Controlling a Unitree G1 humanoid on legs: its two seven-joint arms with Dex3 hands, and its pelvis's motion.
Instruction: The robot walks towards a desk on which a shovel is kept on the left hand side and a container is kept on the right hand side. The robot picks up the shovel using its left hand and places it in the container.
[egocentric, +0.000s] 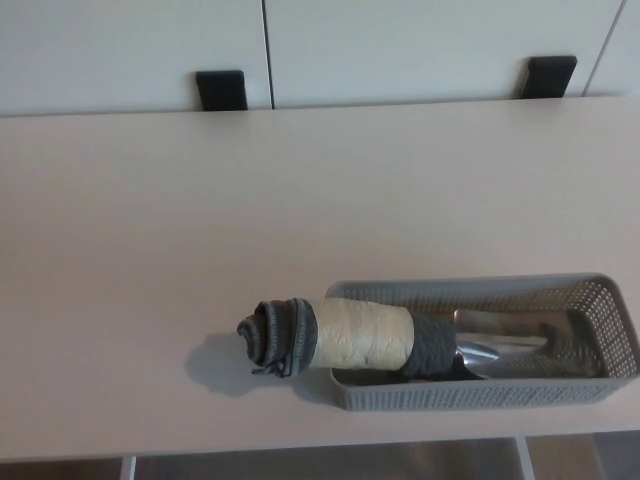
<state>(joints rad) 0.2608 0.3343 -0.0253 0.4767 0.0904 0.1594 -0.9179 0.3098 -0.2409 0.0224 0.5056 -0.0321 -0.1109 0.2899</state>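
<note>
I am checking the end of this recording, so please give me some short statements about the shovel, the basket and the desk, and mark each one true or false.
1. The metal blade of the shovel with the thick beige-and-grey wrapped handle lies inside the grey perforated plastic container. True.
2. The shovel's handle lies wholly inside the container. False: its grey end sticks out past the container's left end, over the light wooden desk.
3. The container stands at the far left of the desk. False: it is at the right, near the front edge.
4. No robot hand shows in the head view. True.
5. Two black brackets show at the desk's far edge. True.
</note>
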